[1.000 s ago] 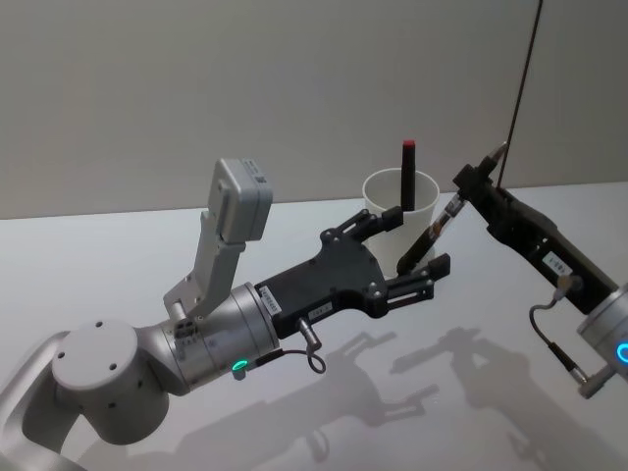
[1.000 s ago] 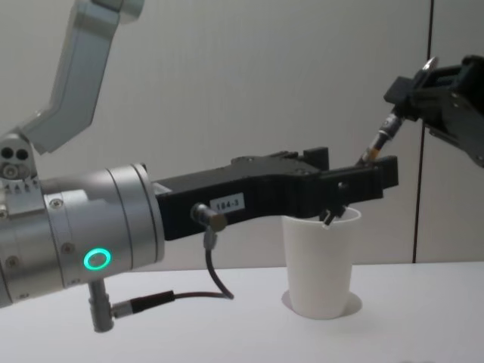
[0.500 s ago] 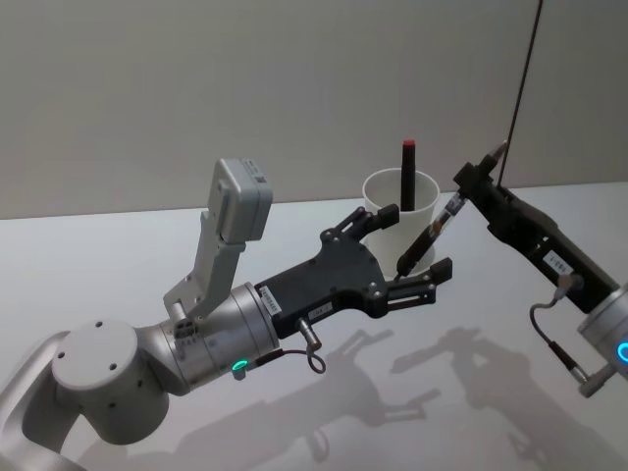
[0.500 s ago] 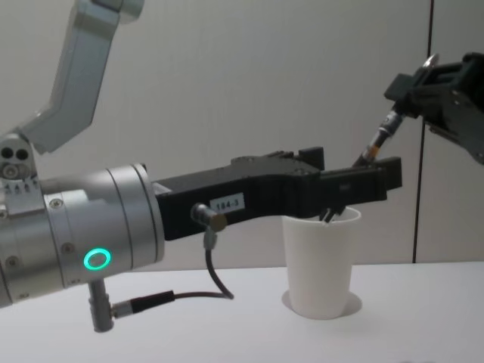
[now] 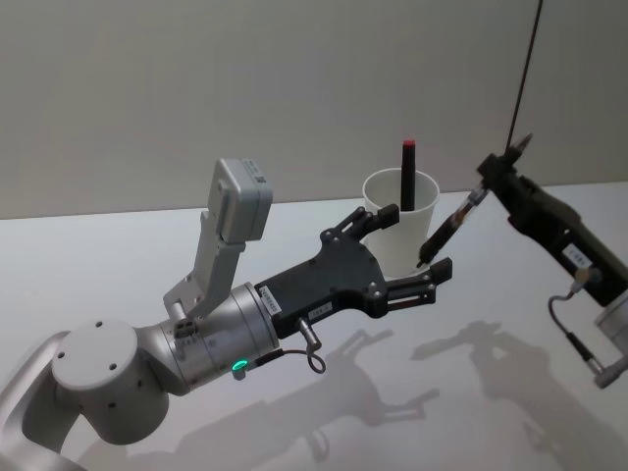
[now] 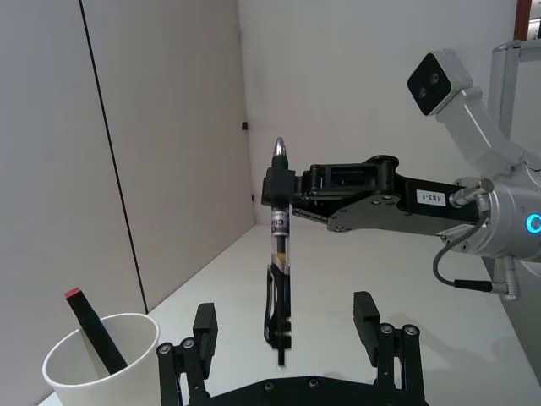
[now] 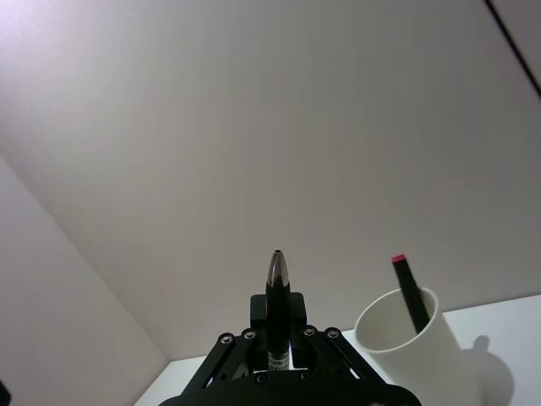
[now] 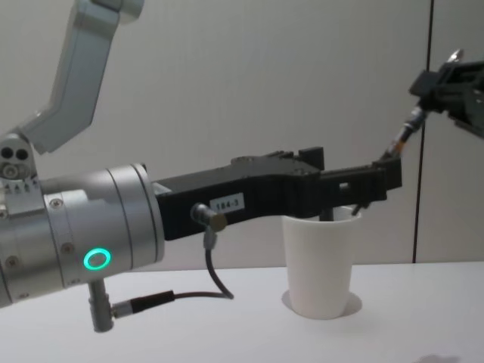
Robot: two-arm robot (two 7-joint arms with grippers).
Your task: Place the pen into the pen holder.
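Right end effector [image 5: 497,177] is clamped on the pen [image 5: 448,229], tilted in the air, tip up, just right of the cup [image 5: 397,231]. Left end effector [image 5: 417,257] hangs spread, empty, under it. Cup's to the left.

pen holder [image 5: 398,228] white | red-capped pen [image 5: 407,174] black | table [image 5: 118,257] white

Silver arms, black pincers, green ring

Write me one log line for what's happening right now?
right gripper: shut on pen, held in the air | left gripper: open, beside pen holder | pen holder: upright on table, red-capped pen inside
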